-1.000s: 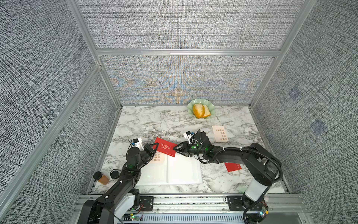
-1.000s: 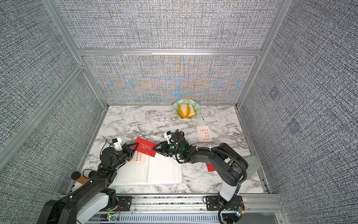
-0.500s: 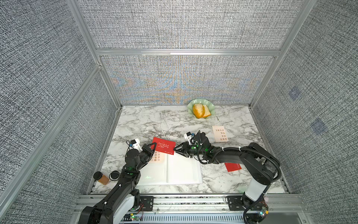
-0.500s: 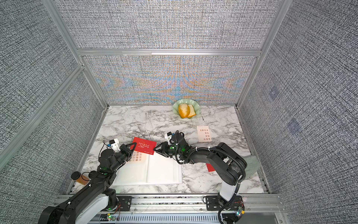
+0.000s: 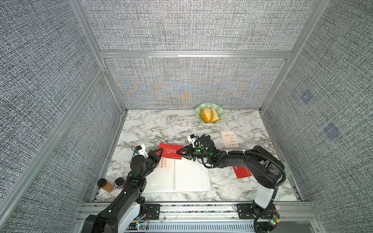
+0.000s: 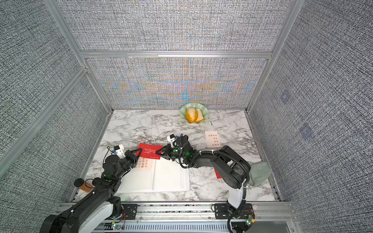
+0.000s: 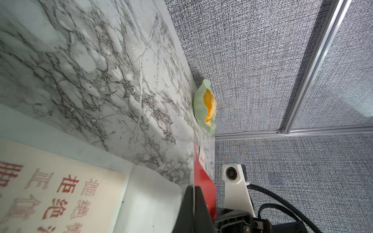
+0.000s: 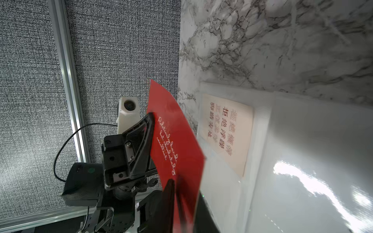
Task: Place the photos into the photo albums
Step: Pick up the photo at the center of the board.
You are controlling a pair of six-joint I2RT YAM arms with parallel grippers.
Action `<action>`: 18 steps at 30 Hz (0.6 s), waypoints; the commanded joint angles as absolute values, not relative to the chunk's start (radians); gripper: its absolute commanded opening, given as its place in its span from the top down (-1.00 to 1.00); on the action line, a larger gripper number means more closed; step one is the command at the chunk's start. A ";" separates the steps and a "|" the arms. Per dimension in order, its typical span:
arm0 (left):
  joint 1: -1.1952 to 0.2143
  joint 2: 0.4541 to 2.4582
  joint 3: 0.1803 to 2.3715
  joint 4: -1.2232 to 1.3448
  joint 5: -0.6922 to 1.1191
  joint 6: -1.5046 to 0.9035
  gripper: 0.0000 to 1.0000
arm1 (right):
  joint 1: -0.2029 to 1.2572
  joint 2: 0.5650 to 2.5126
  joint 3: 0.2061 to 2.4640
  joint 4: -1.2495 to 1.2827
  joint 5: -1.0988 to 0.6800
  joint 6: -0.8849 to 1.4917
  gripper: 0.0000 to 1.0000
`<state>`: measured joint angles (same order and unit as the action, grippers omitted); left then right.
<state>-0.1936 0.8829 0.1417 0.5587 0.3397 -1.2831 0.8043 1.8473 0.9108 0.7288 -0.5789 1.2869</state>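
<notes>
A red photo [image 5: 171,153] [image 6: 150,151] with white script hangs just above the far edge of the open white photo album [image 5: 191,175] [image 6: 171,175]. My left gripper [image 5: 161,150] [image 7: 194,189] is shut on its left edge. My right gripper [image 5: 180,154] [image 8: 186,201] has its jaws closed in on the right edge, one finger on each face of the card. A cream photo [image 5: 165,165] [image 8: 226,131] sits in the album's left page. Another cream photo [image 5: 230,139] lies on the table at the back right. A second red photo [image 5: 243,173] lies partly under my right arm.
A green dish [image 5: 210,115] with bread stands at the back wall. An amber bottle [image 5: 106,184] and its lid [image 5: 119,181] lie at the front left. A green cloth [image 6: 259,173] is bunched at the right wall. Grey panels enclose the marble table.
My right gripper's jaws have narrowed onto the red photo's right edge. The photo has shifted slightly left and turned more level, still in the left gripper.
</notes>
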 commanded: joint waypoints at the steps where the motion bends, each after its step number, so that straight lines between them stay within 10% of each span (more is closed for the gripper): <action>1: -0.192 0.885 0.145 0.550 0.334 -1.271 1.00 | 0.805 1.846 0.917 0.764 -0.584 1.311 0.80; 18: -0.192 0.815 0.251 0.099 0.195 -1.105 0.48 | 0.798 1.712 0.872 0.560 -0.536 1.225 1.00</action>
